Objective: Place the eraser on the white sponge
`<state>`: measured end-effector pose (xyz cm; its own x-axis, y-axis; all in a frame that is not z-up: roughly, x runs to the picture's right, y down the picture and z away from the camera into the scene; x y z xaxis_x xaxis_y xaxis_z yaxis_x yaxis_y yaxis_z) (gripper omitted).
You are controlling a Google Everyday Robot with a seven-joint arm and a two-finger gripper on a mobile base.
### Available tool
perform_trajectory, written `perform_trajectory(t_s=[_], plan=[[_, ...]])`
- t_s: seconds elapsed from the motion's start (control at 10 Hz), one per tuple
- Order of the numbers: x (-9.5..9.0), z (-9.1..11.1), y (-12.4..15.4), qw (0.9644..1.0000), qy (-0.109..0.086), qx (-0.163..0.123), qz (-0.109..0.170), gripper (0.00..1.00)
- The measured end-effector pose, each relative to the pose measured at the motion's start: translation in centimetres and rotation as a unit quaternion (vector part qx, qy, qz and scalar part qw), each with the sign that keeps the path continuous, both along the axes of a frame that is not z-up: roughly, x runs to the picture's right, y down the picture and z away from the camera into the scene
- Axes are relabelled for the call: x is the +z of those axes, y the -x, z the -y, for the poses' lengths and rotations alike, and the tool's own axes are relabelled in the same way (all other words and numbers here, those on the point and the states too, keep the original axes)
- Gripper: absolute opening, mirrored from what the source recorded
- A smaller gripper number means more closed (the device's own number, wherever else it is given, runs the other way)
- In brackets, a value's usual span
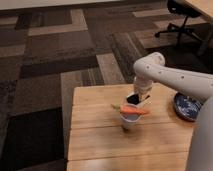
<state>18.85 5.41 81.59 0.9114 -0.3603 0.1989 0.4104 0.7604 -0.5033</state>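
the job looks close to done, but not finished. the gripper point(140, 96) hangs low over the middle of the counter point(95, 135), nearer the far edge than the near edge, with the white arm point(170, 75) reaching in from the right side. a dark thing sits right under it, and that seems to be the eraser point(140, 98). below it shows a bit of white that may be the white sponge point(133, 98), but it could also be the top of the cup point(131, 116), so i cannot tell if the eraser is touching the sponge yet. i cannot tell how the gripper is set either. what is left, i think, is to let go and lift away. the eraser is too hidden to say which way its long side runs. the orange piece point(132, 110) lies across the cup, and the blue bowl point(186, 107) sits by the right edge.
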Motion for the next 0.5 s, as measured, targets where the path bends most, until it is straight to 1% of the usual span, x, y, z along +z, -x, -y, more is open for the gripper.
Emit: perform_trajectory(t_s=[0.1,0.5], plan=[[0.3,-0.4,-0.4,1.0000,0.007,0.004,-0.003,0.04],[1.3,-0.1,-0.4,0.9999,0.012,0.004,0.004,0.04]])
